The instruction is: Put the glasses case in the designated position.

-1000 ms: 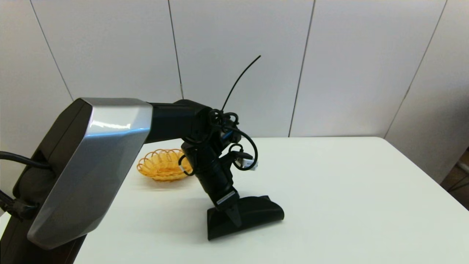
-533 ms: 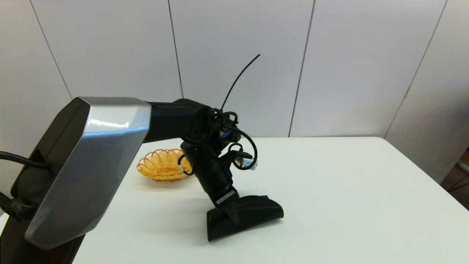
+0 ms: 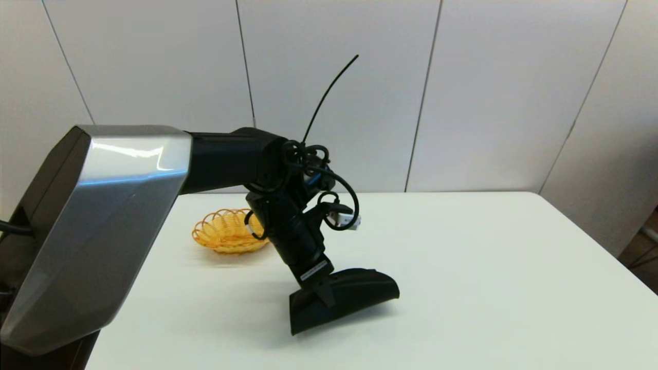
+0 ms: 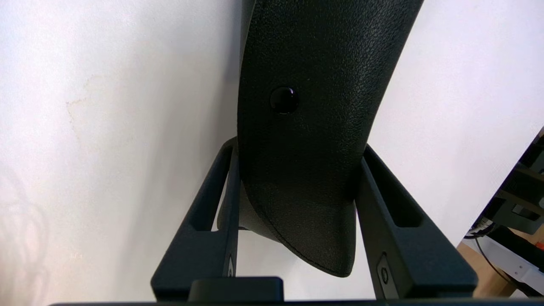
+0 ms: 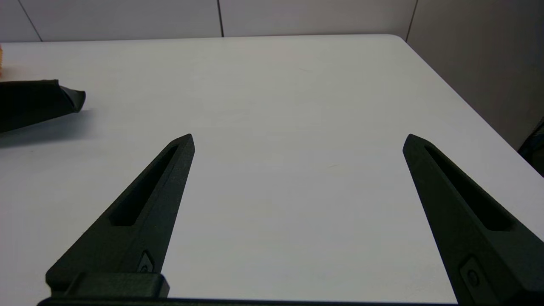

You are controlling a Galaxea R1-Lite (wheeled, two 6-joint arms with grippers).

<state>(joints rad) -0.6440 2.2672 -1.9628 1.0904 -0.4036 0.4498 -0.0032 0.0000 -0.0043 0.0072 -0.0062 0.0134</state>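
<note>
The left gripper (image 3: pixel 325 300) clamps the matte black, soft, wedge-ended glasses case (image 3: pixel 343 300) across its width, apparently just clear of the smooth white table (image 3: pixel 488 267) for carrying (well apart from the orange wicker basket (image 3: pixel 229 231)), while the right gripper (image 5: pixel 297 142) hangs wide open, holding nothing.

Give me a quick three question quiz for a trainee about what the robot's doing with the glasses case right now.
1. True or false: the left gripper is shut on the case.
2. Where is the basket? A: behind the left arm, toward the wall; B: under the case; C: at the table's right edge.
3. Fill in: the right gripper is ____, with nothing between its fingers.

Key: 1 true. 2 A. 3 open.
</note>
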